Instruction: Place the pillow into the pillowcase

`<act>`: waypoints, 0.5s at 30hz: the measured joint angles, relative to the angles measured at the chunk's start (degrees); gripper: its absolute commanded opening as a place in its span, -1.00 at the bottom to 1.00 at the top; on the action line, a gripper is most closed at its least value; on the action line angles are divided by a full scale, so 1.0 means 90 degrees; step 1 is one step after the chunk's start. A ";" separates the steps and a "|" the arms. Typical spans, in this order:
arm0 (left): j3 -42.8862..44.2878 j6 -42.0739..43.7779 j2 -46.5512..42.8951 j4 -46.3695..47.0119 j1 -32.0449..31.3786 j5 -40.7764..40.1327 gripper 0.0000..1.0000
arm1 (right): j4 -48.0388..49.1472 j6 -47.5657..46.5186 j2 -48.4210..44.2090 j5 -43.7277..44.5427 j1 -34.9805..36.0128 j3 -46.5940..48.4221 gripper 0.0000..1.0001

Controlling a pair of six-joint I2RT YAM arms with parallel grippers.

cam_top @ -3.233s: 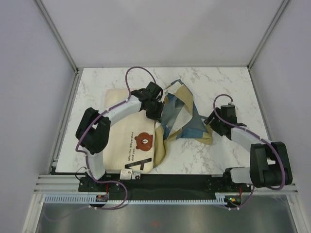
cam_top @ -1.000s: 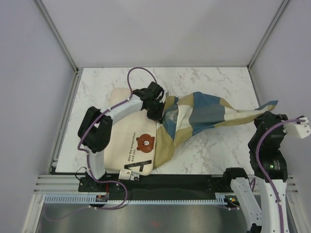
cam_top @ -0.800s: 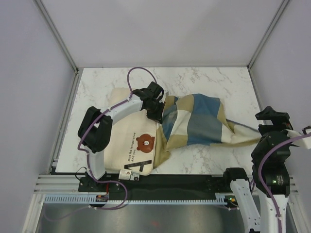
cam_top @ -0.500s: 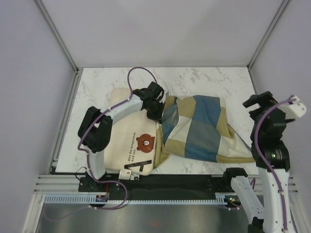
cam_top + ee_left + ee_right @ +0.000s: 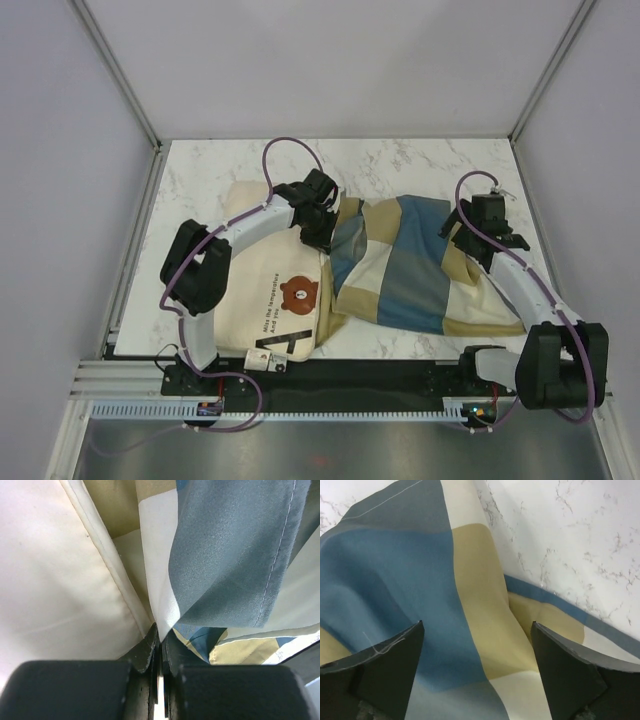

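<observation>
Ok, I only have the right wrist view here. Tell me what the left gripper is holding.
Observer: The left gripper is shut on an edge of the pillowcase, right beside the pillow.
Operator: Give me the pillow's position too.
Observer: In the top view it lies left of the pillowcase, nearly all uncovered, with the bear face showing.
Operator: Now say where my right gripper sits.
Observer: The right gripper is over the pillowcase's far right end, opposite the left gripper.
</observation>
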 measured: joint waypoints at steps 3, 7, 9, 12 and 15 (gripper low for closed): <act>0.0002 0.0000 0.0000 -0.0005 0.0000 0.0000 -0.87 | 0.0420 -0.0007 0.0379 0.0075 0.0000 -0.0117 0.17; 0.0007 0.0000 0.0000 -0.0010 0.0000 0.0000 -0.87 | 0.0877 -0.0078 0.1137 -0.0107 0.0019 -0.0124 -1.00; 0.0007 0.0000 0.0000 -0.0015 0.0000 0.0002 -0.87 | 0.0872 -0.0107 0.1447 0.0005 0.0211 -0.0024 -1.00; 0.0010 0.0000 0.0000 -0.0017 0.0000 0.0005 -0.88 | 0.0758 -0.0197 0.1593 0.0629 0.1076 0.0272 -1.00; 0.0010 0.0002 0.0000 -0.0019 0.0000 0.0002 -0.88 | 0.0719 -0.0308 0.1600 0.1365 0.2149 0.0629 -1.00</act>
